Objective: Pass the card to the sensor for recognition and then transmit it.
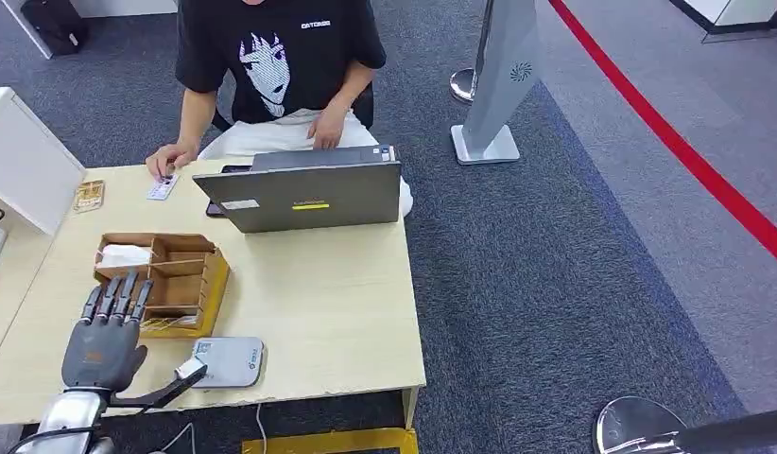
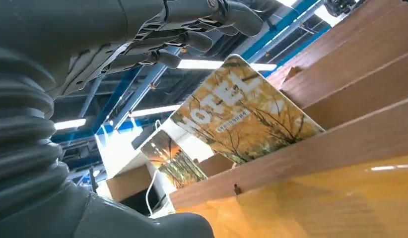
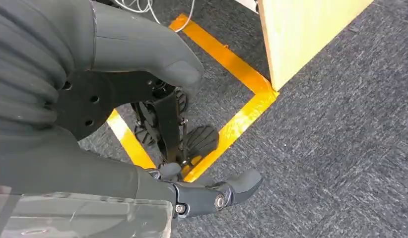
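You have the wooden organiser (image 1: 167, 282) at the table's (image 1: 337, 312) left, the left hand (image 1: 109, 331) over its near edge. A card (image 2: 244, 116) stands in one slot, which one you can't tell. The sensor (image 1: 229, 361) lies just right of the hand; the laptop (image 1: 309, 194) sits behind.

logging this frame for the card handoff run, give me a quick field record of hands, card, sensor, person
left hand: open, fingers spread over the wooden organizer, holding nothing
right hand: hangs beside the table over carpet and yellow floor tape, holds nothing
card: hotel card standing tilted in an organizer slot, not gripped
sensor: grey reader at the table's near edge, nothing on it
person: seated behind the laptop, a hand on a small card
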### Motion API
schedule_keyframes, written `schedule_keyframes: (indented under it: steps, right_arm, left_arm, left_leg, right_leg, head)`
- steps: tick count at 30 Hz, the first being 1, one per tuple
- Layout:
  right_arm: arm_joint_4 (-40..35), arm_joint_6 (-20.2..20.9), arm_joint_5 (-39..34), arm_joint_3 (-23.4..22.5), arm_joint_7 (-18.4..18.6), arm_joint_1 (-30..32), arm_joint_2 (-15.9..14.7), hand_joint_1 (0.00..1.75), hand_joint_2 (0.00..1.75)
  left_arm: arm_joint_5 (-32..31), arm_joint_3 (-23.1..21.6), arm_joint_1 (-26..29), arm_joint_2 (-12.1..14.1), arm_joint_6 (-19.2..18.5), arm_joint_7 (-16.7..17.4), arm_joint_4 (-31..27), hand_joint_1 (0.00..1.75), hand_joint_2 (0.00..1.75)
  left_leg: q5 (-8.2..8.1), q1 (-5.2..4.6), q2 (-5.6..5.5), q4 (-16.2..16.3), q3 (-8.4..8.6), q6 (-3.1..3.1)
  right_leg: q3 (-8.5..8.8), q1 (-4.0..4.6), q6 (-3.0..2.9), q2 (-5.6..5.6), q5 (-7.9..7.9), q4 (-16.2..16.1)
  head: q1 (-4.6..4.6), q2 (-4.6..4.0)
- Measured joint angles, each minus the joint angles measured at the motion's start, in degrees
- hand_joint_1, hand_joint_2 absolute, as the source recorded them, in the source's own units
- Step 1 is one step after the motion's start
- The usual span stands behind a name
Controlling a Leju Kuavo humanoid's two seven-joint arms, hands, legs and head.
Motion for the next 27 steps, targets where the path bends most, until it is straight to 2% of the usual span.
schedule_keyframes:
  steps: [6, 12, 27]
  right_arm:
    - [0.0, -0.17, 0.04, 0.0, 0.09, -0.02, 0.0, 0.0, 1.75]
    - [0.0, -0.17, 0.15, 0.0, 0.37, -0.04, 0.0, 0.0, 1.75]
    - [0.0, -0.24, 0.15, -0.02, 0.46, -0.05, 0.0, 0.0, 1.75]
  left_arm:
    - [-0.04, -0.22, 0.04, -1.42, -1.29, -2.78, 1.86, 0.0, 1.75]
    - [-0.04, -2.36, 0.08, -2.89, -1.07, -2.56, 4.37, 0.0, 1.75]
    - [-0.04, -2.84, -0.25, -3.96, -0.61, -2.42, 5.99, 0.0, 1.75]
  left_leg:
    - [0.0, -0.01, 0.0, 0.0, 0.0, 0.0]
    - [-0.01, -0.01, 0.0, 0.0, 0.0, 0.0]
    - [0.0, -0.01, -0.01, 0.0, 0.01, 0.0]
  right_leg:
    - [0.0, -0.01, 0.0, 0.0, 0.0, 0.0]
    - [0.0, -0.01, 0.0, 0.0, 0.0, 0.0]
    - [0.02, -0.01, 0.0, -0.01, 0.0, 0.0]
  head:
    - [0.0, 0.0]
    - [0.0, 0.0]
    - [-0.02, 0.0]
